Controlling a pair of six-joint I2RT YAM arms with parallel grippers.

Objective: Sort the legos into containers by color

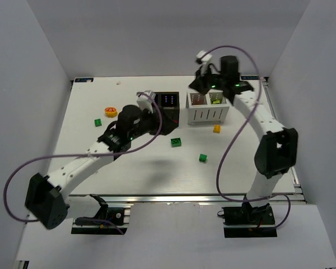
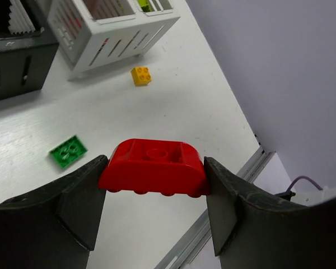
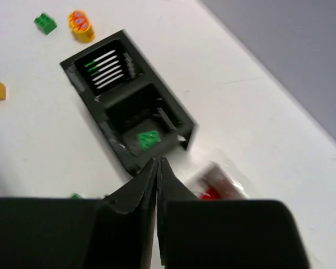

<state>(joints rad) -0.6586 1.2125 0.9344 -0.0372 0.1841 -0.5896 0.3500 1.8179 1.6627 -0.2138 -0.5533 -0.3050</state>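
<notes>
Left wrist: left end effector [image 2: 155,175] clamps a red rounded lego [image 2: 154,159] over bare tabletop [image 2: 179,112], with the tabletop's edge close on the right. A green lego [image 2: 68,152] lies near, the white container [image 2: 109,39] beyond. Right end effector [image 3: 158,168] is closed and empty, the black container [image 3: 129,106] ahead of it.

The black slotted plastic box [image 1: 176,119] stands just left of the white slotted plastic box [image 1: 208,115]. A small green plastic piece [image 3: 149,139] lies inside the black one. A small yellow plastic brick [image 1: 217,129] lies just before the white box, a flat green plastic brick [image 1: 176,142] before the black.
</notes>
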